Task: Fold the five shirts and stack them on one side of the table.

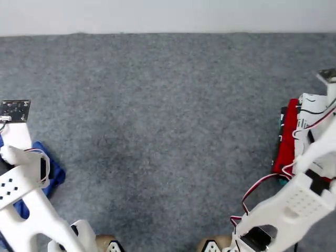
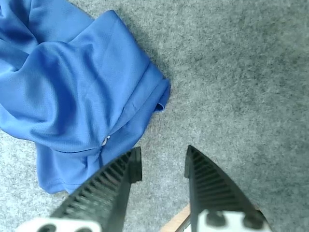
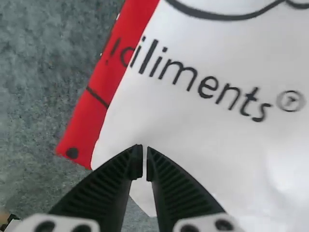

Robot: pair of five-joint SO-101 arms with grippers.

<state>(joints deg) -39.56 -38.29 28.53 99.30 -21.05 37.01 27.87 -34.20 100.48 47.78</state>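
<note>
- Shirts are in two places on the grey table [image 1: 168, 105]. A folded white shirt [image 3: 217, 96] lies on a red shirt [image 3: 104, 92] at my right edge, and a crumpled blue shirt [image 2: 72, 96] lies at my left edge.
- I judge the right-hand pile to be the stack the task asks for. It is squared up and kept at one side, leaving the middle free for folding.
- My right gripper [image 3: 144, 157] hangs over the near edge of the white shirt with its jaws drawn together. I cannot tell whether any cloth is caught between them.
- My left gripper [image 2: 163, 162] has its jaws spread, poised over bare table just beside the blue shirt's hem and touching nothing. That looks like a good spot from which to take an edge.
- The blue shirt is bunched and unfolded, so I judge it to be the next one to do.
- Writing: the white shirt carries dark printed lettering [image 3: 203, 84] and a curved line above it. The red shirt shows thin dark marks — too little to make out.
</note>
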